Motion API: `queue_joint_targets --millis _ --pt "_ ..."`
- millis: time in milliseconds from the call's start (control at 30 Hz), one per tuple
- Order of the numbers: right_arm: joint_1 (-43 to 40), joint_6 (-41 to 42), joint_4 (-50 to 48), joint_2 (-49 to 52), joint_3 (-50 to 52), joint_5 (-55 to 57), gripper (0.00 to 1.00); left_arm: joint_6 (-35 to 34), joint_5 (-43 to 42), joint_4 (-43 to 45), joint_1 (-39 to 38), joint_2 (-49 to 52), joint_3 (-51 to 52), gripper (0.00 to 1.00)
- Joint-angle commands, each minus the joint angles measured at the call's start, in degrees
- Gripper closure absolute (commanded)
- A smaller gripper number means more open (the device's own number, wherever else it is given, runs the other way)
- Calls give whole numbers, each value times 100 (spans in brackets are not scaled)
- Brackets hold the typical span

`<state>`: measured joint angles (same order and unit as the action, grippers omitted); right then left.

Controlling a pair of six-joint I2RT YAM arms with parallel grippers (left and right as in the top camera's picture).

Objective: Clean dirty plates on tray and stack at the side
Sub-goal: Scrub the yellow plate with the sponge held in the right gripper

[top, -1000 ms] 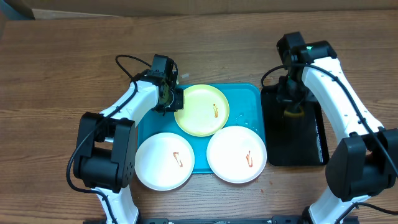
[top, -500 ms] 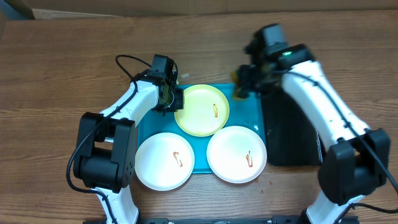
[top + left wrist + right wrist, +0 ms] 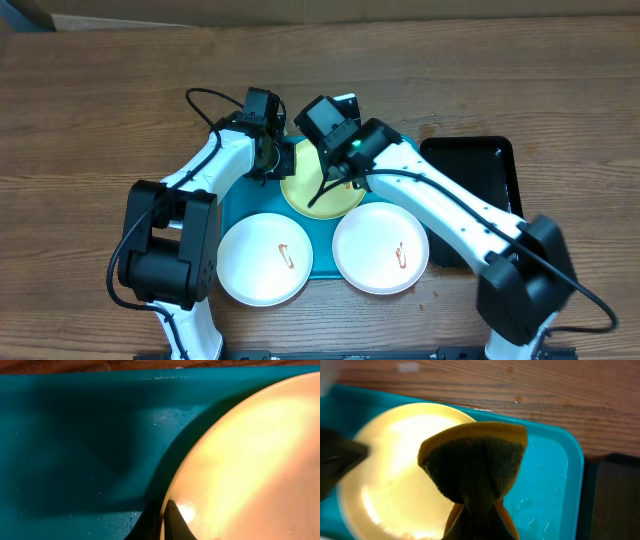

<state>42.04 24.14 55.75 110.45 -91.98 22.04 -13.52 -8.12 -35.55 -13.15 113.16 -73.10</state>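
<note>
The yellow-green rimmed plate (image 3: 312, 203) lies at the back of the turquoise tray (image 3: 236, 203). My left gripper (image 3: 272, 157) is shut on its left rim, one finger on top of the plate (image 3: 250, 460), as the left wrist view (image 3: 172, 521) shows. My right gripper (image 3: 338, 165) hangs over this plate and is shut on a yellow sponge with a dark green scouring face (image 3: 475, 465). The sponge is above the plate's right part (image 3: 395, 460). Two white plates (image 3: 265, 258) (image 3: 380, 247) with reddish smears lie at the tray's front.
A narrow black tray (image 3: 470, 165) stands right of the turquoise tray and also shows in the right wrist view (image 3: 615, 495). Wood table surrounds both trays. My right arm stretches across the tray's right half.
My right arm has swung left from the black tray to above the yellow-green plate, carrying the sponge. My left gripper has kept its hold on the plate's rim.
</note>
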Motion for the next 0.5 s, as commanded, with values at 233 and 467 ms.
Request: queue_joint_targets --millis 233,467 --pt "-22 446 -85 870 -96 317 96 -61 234 37 4 70 -13 96" --pt "-28 769 -42 1139 -85 249 96 -61 234 35 4 70 -13 96"
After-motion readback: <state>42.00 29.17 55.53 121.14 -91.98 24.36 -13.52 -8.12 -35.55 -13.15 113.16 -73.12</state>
